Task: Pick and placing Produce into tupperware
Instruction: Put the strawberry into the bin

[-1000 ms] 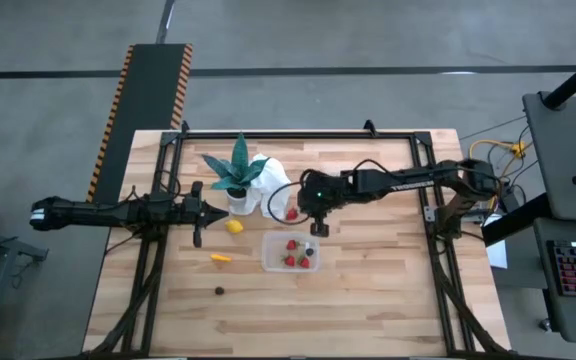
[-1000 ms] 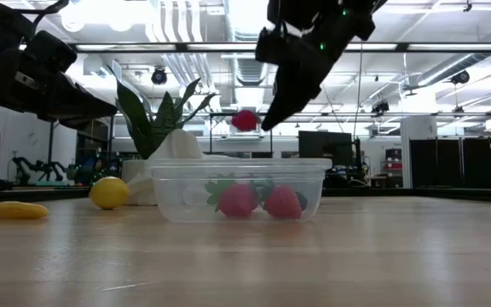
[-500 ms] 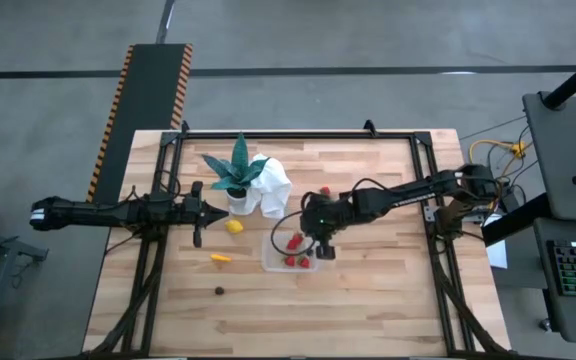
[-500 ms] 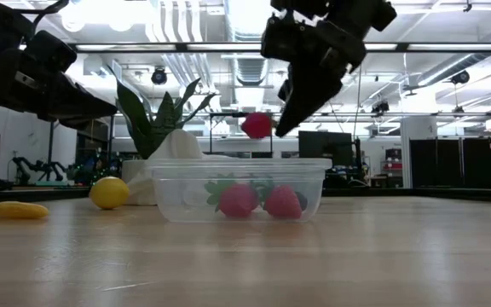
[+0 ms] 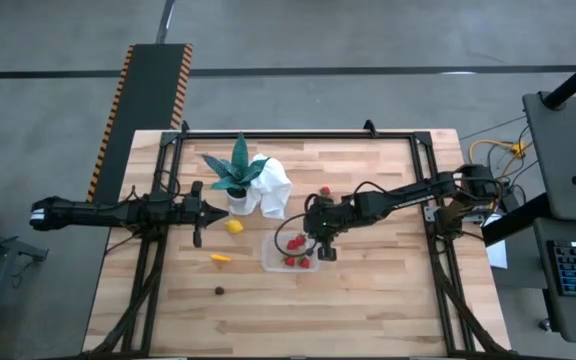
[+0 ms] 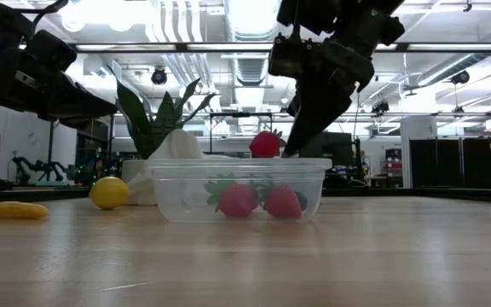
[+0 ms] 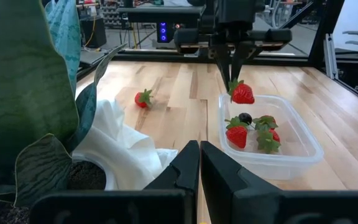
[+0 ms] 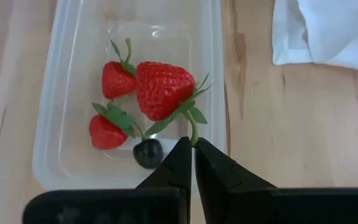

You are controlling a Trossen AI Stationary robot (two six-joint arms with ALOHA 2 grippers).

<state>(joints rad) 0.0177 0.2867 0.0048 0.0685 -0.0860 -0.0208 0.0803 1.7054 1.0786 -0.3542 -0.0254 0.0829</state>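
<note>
Two fingers of the right gripper pinch a strawberry by its stem above the tupperware.

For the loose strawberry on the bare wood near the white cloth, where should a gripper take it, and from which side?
Judging by the left wrist view, the loose strawberry lies on its side, leaves toward the tupperware. Probably best: come straight down and close across the red body, away from the leaves, since open wood surrounds it.

Strawberries – five; lemon – one; tupperware – one; dark berries – two.
</note>
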